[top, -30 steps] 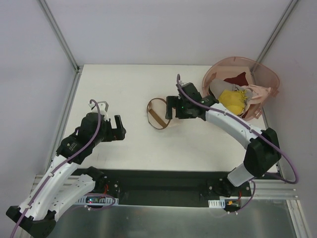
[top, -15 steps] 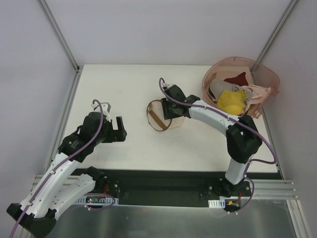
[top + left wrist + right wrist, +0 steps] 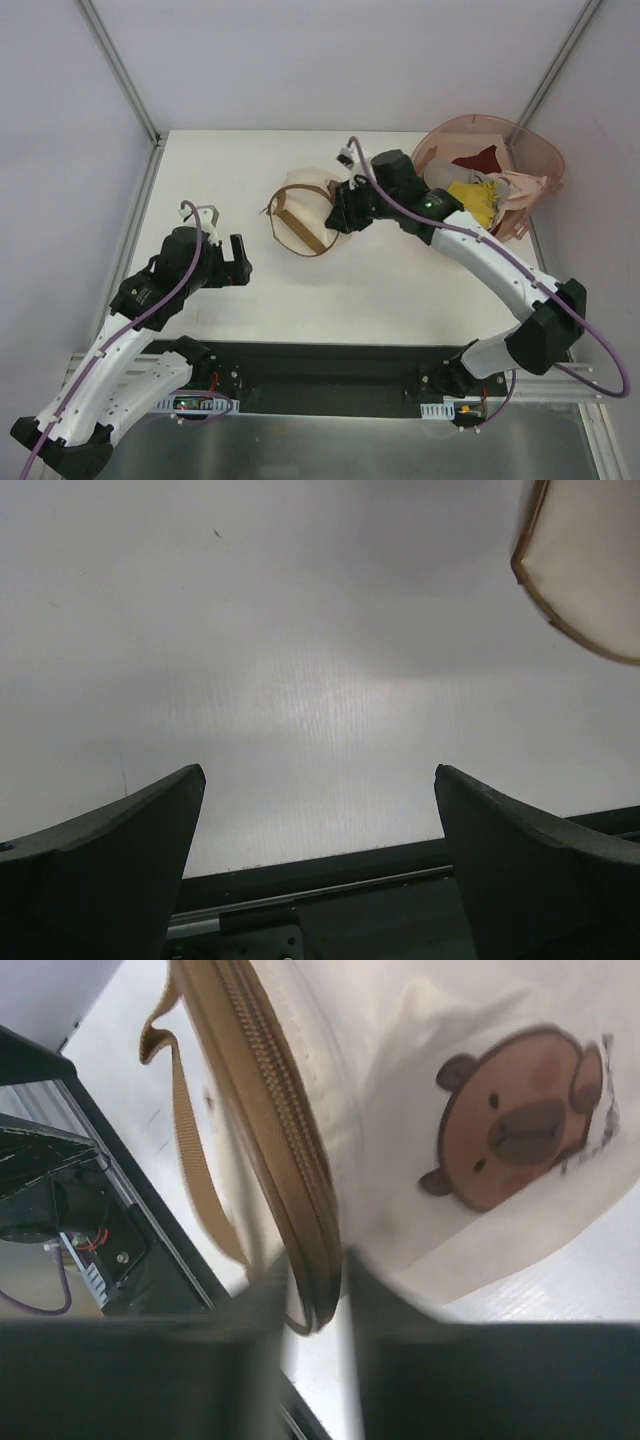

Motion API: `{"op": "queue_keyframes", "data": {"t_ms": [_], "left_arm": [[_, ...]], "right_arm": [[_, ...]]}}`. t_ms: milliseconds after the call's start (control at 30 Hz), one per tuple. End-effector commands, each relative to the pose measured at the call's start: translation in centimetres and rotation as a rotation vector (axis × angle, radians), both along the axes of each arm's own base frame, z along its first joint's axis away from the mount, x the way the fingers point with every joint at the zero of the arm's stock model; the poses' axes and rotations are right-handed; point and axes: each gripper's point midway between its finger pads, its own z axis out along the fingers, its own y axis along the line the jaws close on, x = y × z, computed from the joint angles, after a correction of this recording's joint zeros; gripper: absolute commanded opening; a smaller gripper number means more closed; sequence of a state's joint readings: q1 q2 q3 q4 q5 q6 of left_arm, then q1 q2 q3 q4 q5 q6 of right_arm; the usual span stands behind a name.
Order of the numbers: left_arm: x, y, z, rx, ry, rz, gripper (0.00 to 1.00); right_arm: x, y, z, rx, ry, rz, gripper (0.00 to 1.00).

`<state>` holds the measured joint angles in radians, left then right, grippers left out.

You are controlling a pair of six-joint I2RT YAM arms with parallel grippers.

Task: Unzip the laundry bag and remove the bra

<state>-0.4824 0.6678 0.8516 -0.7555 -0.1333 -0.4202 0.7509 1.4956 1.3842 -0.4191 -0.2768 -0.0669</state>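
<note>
The laundry bag (image 3: 305,200) is a cream pouch with brown zipper trim (image 3: 270,1110) and a brown loop strap (image 3: 190,1150). It is lifted and tilted over the table's middle back. A brown bear picture (image 3: 520,1125) shows on its cloth. My right gripper (image 3: 340,215) is at its right edge, and its blurred jaws (image 3: 315,1280) are opening at the zipper rim. A corner of the bag (image 3: 590,560) shows in the left wrist view. My left gripper (image 3: 232,262) hangs open over bare table at the left, jaws (image 3: 320,780) wide apart. The bra is hidden.
A pink translucent basket (image 3: 540,145) stands at the back right with a yellow garment (image 3: 470,200), a dark red cloth (image 3: 480,160) and a pale pinkish item (image 3: 520,188) on its rim. Metal frame posts and grey walls enclose the table.
The right gripper closed on the bag's rim and pulled it up and to the left, so it went from resting on the table to lifted and tilted. The left arm barely moved.
</note>
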Motion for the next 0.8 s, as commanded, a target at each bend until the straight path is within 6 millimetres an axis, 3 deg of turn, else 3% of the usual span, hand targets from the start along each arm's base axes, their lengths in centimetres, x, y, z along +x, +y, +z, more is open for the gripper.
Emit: {"op": "queue_keyframes", "data": {"t_ms": [0,67,100,167,200,267,300,333,400,467,533,567,633,733,767], "left_arm": [[0.5,0.2,1.9,0.006,-0.048,-0.006,0.99],[0.6,-0.1,1.9,0.001,-0.042,-0.014,0.99],[0.6,-0.2,1.8,0.002,-0.036,-0.018,0.99],[0.6,-0.7,1.8,-0.007,-0.022,-0.045,0.99],[0.6,-0.9,1.7,-0.010,-0.017,-0.055,0.99],[0.8,-2.0,2.0,-0.031,-0.016,-0.107,0.99],[1.0,-2.4,2.0,-0.035,-0.012,-0.125,0.99],[1.4,-2.8,1.7,-0.028,0.002,-0.145,0.99],[2.1,-3.7,2.2,-0.046,-0.006,-0.171,0.99],[2.8,-4.4,2.2,-0.046,0.012,-0.183,0.99],[3.2,-4.8,1.9,-0.049,0.032,-0.190,0.99],[3.4,-5.0,1.8,-0.053,0.032,-0.190,0.99],[3.5,-5.1,1.6,-0.057,0.039,-0.188,0.99],[3.7,-4.7,1.6,-0.028,0.026,-0.188,0.99],[3.7,-4.5,2.0,-0.022,0.013,-0.190,0.99]], "right_arm": [[1.5,-3.7,-0.9,0.015,0.059,0.039,0.73],[4.9,-6.7,-4.2,-0.195,0.025,-0.117,0.96],[5.1,-7.4,-4.2,-0.243,0.032,-0.146,0.98],[5.5,-8.1,-4.4,-0.276,0.017,-0.197,1.00],[5.5,-7.6,-2.8,-0.226,-0.020,-0.227,1.00],[5.3,-8.5,-3.2,-0.231,-0.037,-0.309,1.00],[5.2,-8.7,-1.7,-0.164,-0.059,-0.377,1.00],[4.5,-9.3,-3.3,-0.168,-0.036,-0.405,0.99],[4.3,-9.7,-3.5,-0.066,-0.019,-0.518,0.99],[2.7,-11.2,-6.0,-0.025,0.017,-0.607,0.99],[2.3,-10.0,-6.0,0.130,0.039,-0.665,0.98],[1.9,-10.5,-8.1,0.122,0.045,-0.712,0.98],[2.0,-7.9,-7.7,0.217,0.005,-0.691,0.98],[3.2,-5.1,-8.0,0.183,-0.062,-0.675,1.00],[3.3,-3.9,-9.5,0.139,-0.050,-0.654,1.00]]}}
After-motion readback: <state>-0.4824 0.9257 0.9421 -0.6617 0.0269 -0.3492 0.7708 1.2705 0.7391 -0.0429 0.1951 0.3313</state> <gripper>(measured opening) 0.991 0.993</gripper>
